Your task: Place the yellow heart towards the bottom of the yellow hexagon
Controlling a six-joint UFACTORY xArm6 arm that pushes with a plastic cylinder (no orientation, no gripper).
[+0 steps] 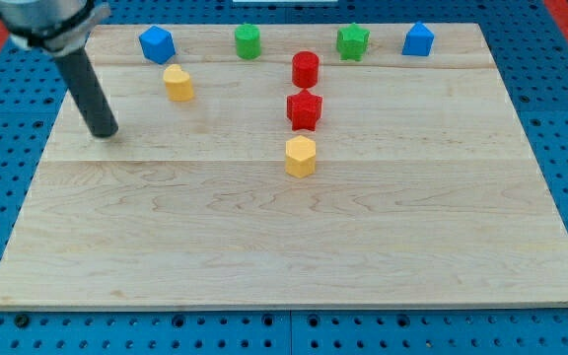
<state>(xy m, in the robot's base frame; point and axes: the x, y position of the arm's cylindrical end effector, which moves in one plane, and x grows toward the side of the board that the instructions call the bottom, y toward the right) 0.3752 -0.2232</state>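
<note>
The yellow heart (177, 84) lies near the view's top left of the wooden board (294, 237). The yellow hexagon (301, 156) lies near the board's middle, just below a red star (304, 109). My tip (106, 132) rests on the board to the left of and below the yellow heart, well apart from it and far left of the hexagon.
A red cylinder (306, 69) sits above the red star. Along the view's top edge stand a blue hexagon-like block (156, 44), a green block (248, 41), a green star (353, 41) and a blue house-shaped block (418, 39).
</note>
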